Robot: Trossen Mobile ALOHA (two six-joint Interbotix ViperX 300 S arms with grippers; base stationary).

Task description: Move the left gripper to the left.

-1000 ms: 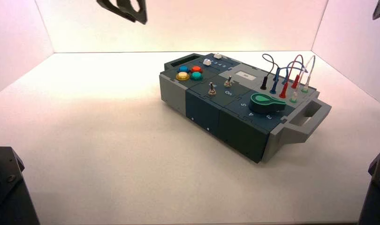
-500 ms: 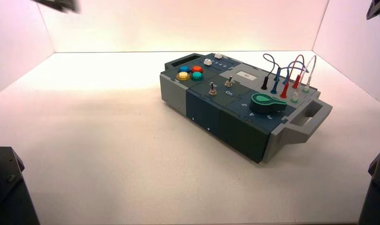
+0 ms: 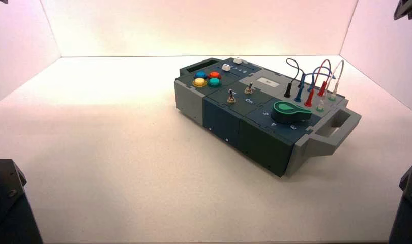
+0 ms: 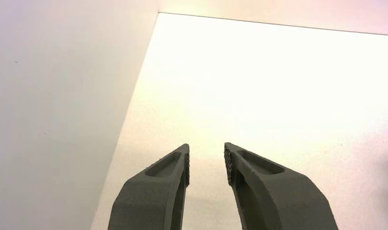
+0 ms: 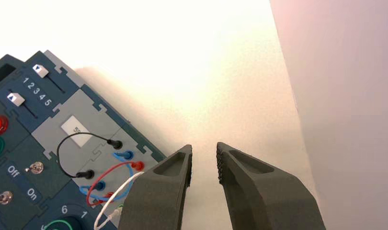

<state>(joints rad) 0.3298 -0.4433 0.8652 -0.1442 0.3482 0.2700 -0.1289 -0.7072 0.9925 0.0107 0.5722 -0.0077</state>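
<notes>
My left gripper is open and empty, high over the bare white floor close beside the left wall. In the high view only a dark sliver of it shows at the top left corner. The grey-blue button box stands right of centre, far from it. My right gripper is open and empty, held high at the top right corner, over the floor just behind the box's wire end.
White walls close the floor on the left, back and right. Black arm bases stand at the near left and near right corners. The box bears coloured buttons, two toggle switches, a green knob and wires.
My left gripper has moved left along the top of the high view, from left of centre to the far left corner, nearly out of view. The right gripper and box have stayed put.
</notes>
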